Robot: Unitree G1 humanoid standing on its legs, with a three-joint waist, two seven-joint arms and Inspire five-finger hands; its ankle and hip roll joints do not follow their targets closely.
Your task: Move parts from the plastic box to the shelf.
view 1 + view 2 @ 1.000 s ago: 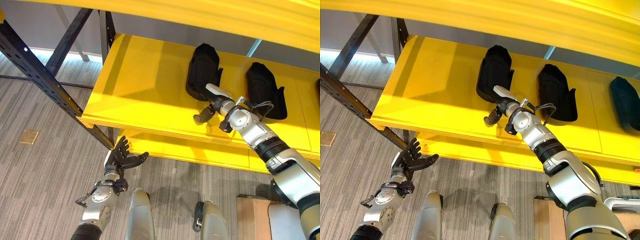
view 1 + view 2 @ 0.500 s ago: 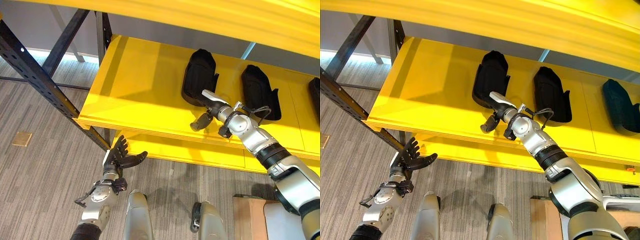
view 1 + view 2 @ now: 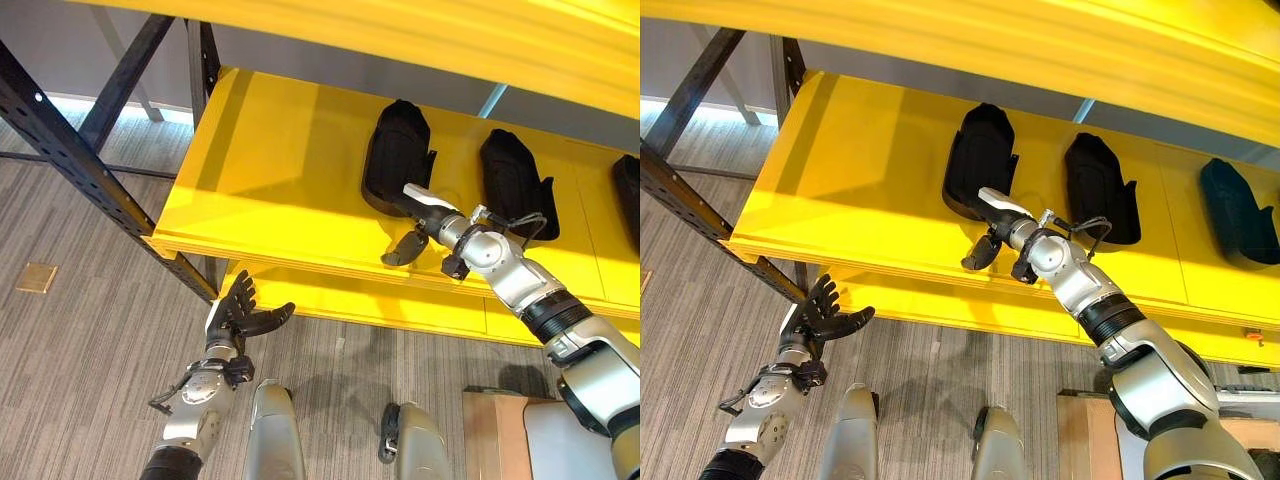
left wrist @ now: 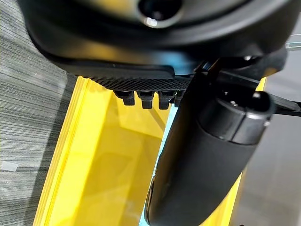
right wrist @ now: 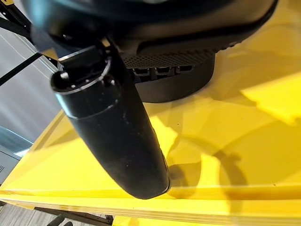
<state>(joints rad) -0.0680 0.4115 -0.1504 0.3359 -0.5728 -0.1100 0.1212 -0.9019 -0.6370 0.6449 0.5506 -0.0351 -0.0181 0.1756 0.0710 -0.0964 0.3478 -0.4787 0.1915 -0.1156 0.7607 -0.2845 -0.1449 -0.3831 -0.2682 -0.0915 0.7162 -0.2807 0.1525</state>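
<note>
My left hand (image 3: 236, 318) hangs low under the shelf (image 3: 270, 170) edge, fingers spread, holding nothing. My right hand (image 3: 415, 215) sits over the shelf front, touching the near end of the left black part (image 3: 397, 155); thumb sticks out, fingers straight, nothing held. Second black part (image 3: 512, 180) lies just beside it, a third part (image 3: 1237, 212) further right.

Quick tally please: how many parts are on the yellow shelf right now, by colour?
Black parts: 2, one by the right hand, one further right.
Dark teal parts: 1, at the far right.
Total: 3 on the yellow shelf.
</note>
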